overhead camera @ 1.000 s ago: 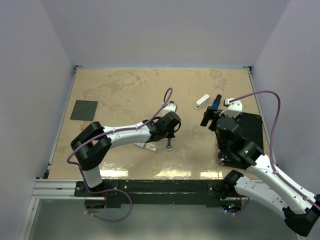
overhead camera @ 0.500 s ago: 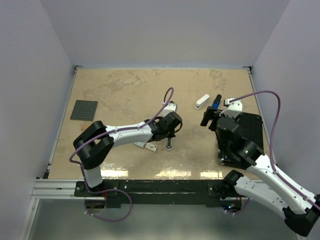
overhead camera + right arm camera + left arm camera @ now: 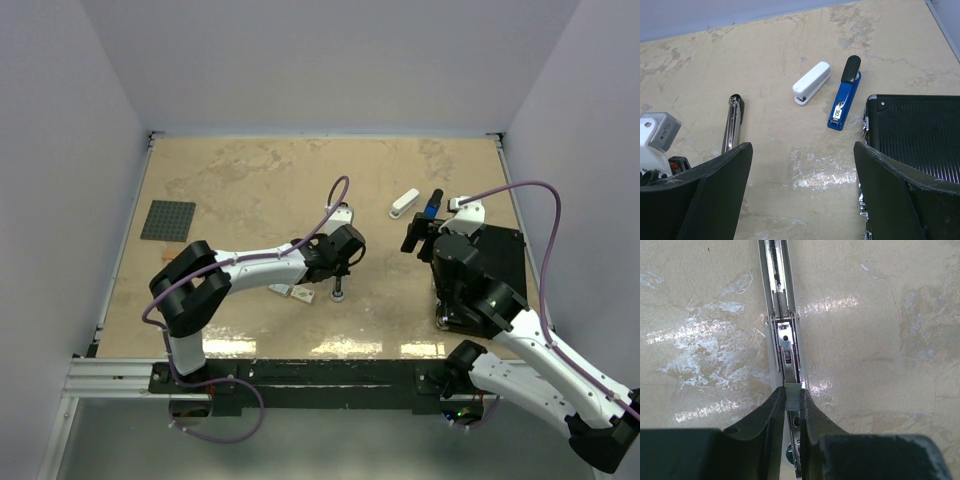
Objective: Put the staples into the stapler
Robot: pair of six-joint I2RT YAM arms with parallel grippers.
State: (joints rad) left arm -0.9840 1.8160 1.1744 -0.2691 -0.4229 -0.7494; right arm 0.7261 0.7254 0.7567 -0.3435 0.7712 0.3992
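Note:
A short grey strip of staples (image 3: 792,394) is pinched between the fingertips of my left gripper (image 3: 792,391), which is shut on it. The strip hangs right over the open metal channel of the stapler (image 3: 780,315), whose spring and pusher show. In the top view the left gripper (image 3: 341,262) hides most of the stapler (image 3: 339,291). The small whitish staples box (image 3: 300,293) lies beside it. In the right wrist view the opened stapler (image 3: 733,121) lies at the left. My right gripper (image 3: 802,150) stands open and holds nothing.
A white stapler (image 3: 404,203) and a blue stapler (image 3: 432,204) lie at the back right. A black case (image 3: 497,262) sits under the right arm. A dark grey baseplate (image 3: 168,220) lies at the far left.
The left arm's elbow has shifted slightly right; its gripper stays over the stapler. The right arm has not moved.

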